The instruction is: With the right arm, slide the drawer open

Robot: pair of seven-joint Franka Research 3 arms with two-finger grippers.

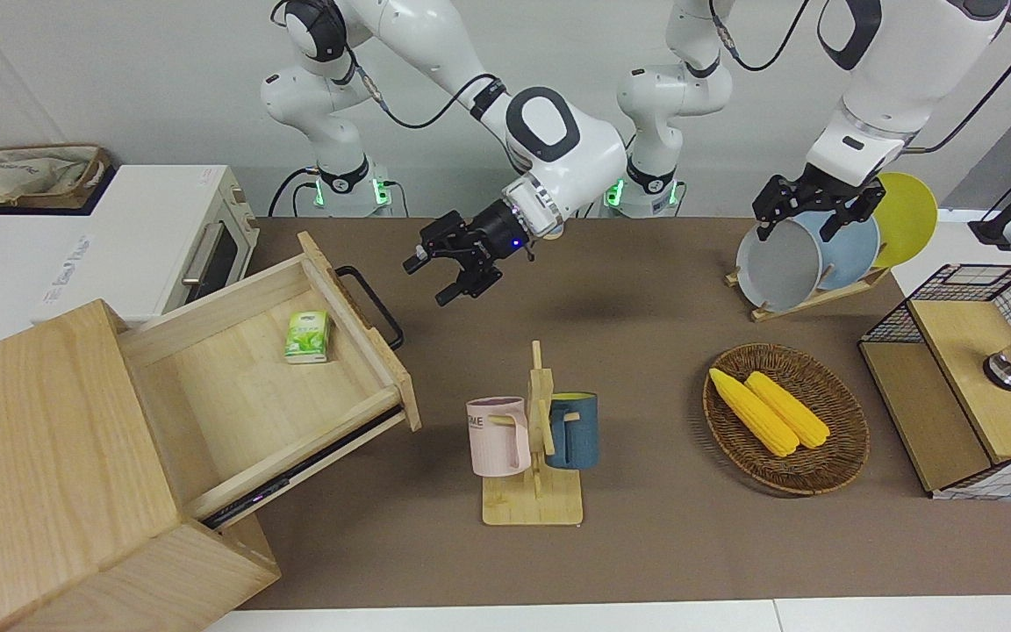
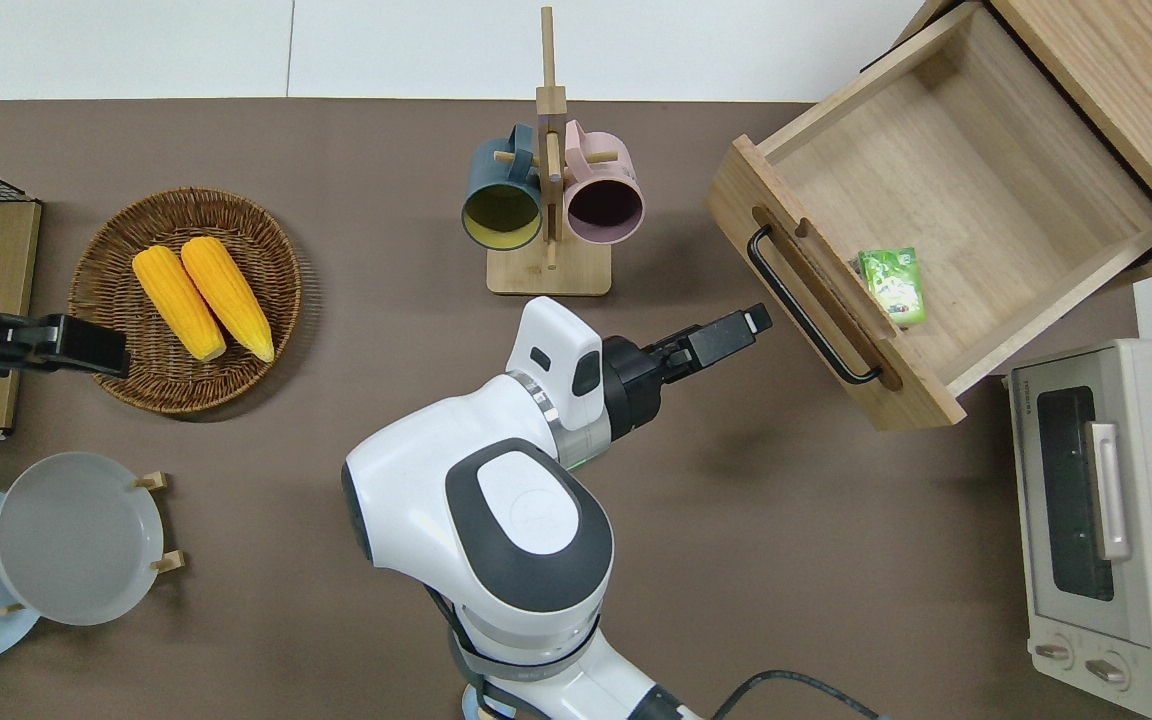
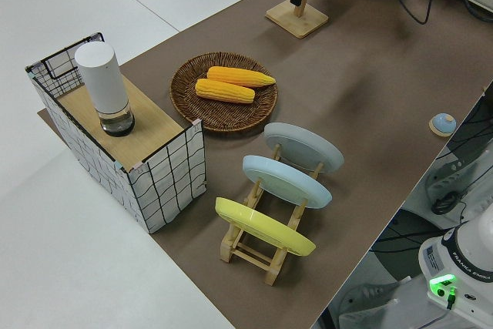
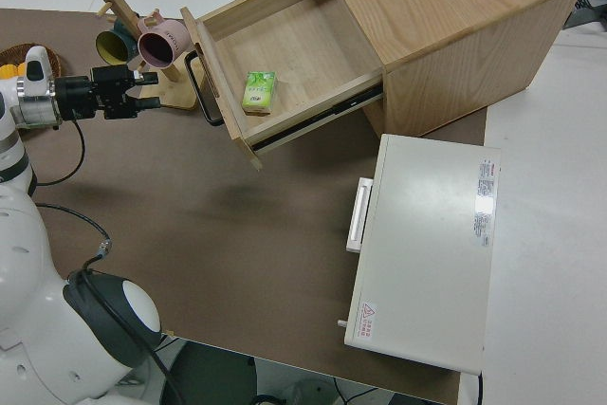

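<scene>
at the right arm's end of the table, drawer (image 1: 295, 377) pulled well out of the light-wood box (image 1: 49, 465), black loop handle (image 1: 371, 305) facing the middle of the table, a small green packet (image 1: 307, 337) lying inside near the front panel. just beside the handle but clear of it, right gripper (image 1: 446, 266) hanging over bare brown mat between handle and mug rack (image 1: 534, 439), fingers spread apart, holding nothing. toward the left arm's end, a wicker basket (image 1: 830, 465) with two corn cobs, a plate rack, a wire-mesh cabinet; left arm parked, gripper (image 1: 808, 211) seen, fingers wide open.

judging by the long reach of the drawer, opening looks done or very nearly so. to finish well: back straight away along the drawer's line of travel, keeping the open fingers free of the loop so as not to snag it and nudge the drawer shut or askew. lift before swinging, minding the mugs close by. if more travel wanted, re-hook the handle squarely and pull level, without twisting the runners.
</scene>
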